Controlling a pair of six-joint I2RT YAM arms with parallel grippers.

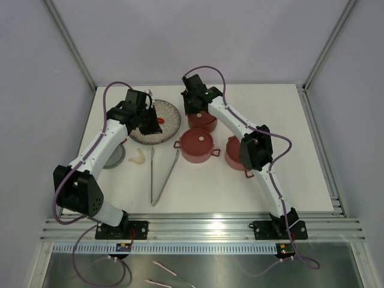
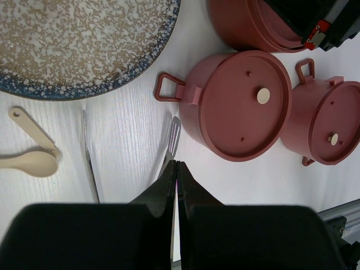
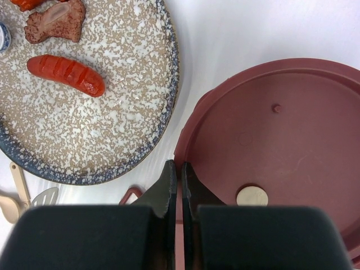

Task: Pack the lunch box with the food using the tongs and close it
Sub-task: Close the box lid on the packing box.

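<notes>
Three dark-red lunch box tiers stand with their lids on: a far one [image 1: 203,122], a middle one [image 1: 197,144] [image 2: 242,104] and a right one [image 1: 235,153] [image 2: 332,121]. The silvery tongs [image 1: 162,175] [image 2: 172,143] lie in a V on the table in front of them. Food lies on the speckled plate [image 1: 168,129] [image 3: 112,140]: a red sausage [image 3: 66,75] and a brown piece [image 3: 56,22]. My left gripper [image 1: 150,125] [image 2: 177,164] hangs shut and empty above the plate's near edge. My right gripper [image 1: 195,111] [image 3: 180,165] is shut, empty, over the far tier's lid rim [image 3: 197,126].
Cream measuring spoons [image 1: 138,159] [image 2: 31,160] lie left of the tongs. A grey disc [image 1: 114,158] sits partly under my left arm. Metal frame posts and a rail border the white table [image 1: 300,120].
</notes>
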